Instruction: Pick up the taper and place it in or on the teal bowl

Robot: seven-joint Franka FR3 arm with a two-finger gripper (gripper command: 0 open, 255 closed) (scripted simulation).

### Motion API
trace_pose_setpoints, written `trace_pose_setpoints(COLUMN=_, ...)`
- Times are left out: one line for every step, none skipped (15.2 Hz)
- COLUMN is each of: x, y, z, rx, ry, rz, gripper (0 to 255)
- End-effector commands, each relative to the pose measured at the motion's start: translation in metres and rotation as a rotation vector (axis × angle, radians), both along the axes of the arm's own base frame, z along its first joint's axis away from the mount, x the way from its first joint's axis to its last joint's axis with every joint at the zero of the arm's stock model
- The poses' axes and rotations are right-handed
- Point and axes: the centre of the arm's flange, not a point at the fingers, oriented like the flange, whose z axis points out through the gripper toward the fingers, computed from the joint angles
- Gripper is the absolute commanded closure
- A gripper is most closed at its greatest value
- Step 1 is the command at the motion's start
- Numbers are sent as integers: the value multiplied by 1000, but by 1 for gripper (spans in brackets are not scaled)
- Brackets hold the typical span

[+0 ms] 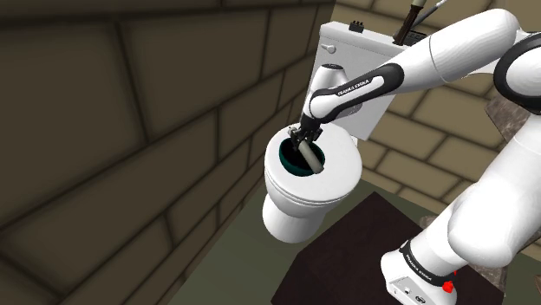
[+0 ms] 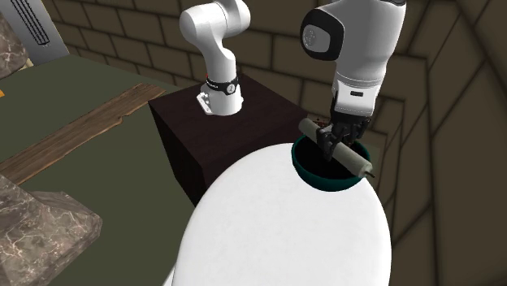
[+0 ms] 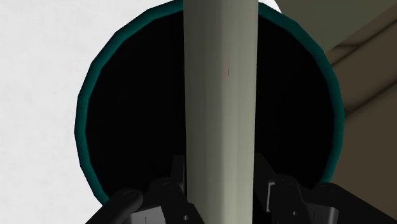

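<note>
Taper (image 3: 221,95) (wrist view crops its ends) sits pinched in claw (image 3: 221,191) over teal bowl (image 3: 81,121).

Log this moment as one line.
gripper: shut on taper | taper: held over teal bowl | teal bowl: on white toilet

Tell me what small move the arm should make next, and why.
Probably ease down slightly and open the gripper: it is shut on the grey taper, which lies across the mouth of the teal bowl, so releasing should leave it in or on the bowl.
</note>
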Motion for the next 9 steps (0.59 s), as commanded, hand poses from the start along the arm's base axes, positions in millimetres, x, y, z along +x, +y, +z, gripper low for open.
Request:
trace_pose_setpoints(x=0, y=0, z=0, rx=0, ry=0, rz=0, gripper=0)
trace_pose_setpoints(x=0, y=0, z=0, rx=0, ry=0, rz=0, gripper=0)
trace_pose_setpoints(x=0, y=0, z=0, rx=0, ry=0, rz=0, gripper=0)
trace_pose_setpoints(x=0, y=0, z=0, rx=0, ry=0, rz=0, gripper=0)
trace_pose_setpoints(x=0, y=0, z=0, rx=0, ry=0, rz=0, gripper=0)
trace_pose_setpoints(x=0, y=0, z=0, rx=0, ry=0, rz=0, gripper=0)
trace_pose_setpoints(x=0, y=0, z=13, rx=0, ry=0, rz=0, gripper=0)
trace_pose_setpoints(x=-1, y=0, z=26, rx=0, ry=0, rz=0, gripper=0)
trace_pose_setpoints(x=-1, y=0, z=40, rx=0, ry=0, rz=0, gripper=0)
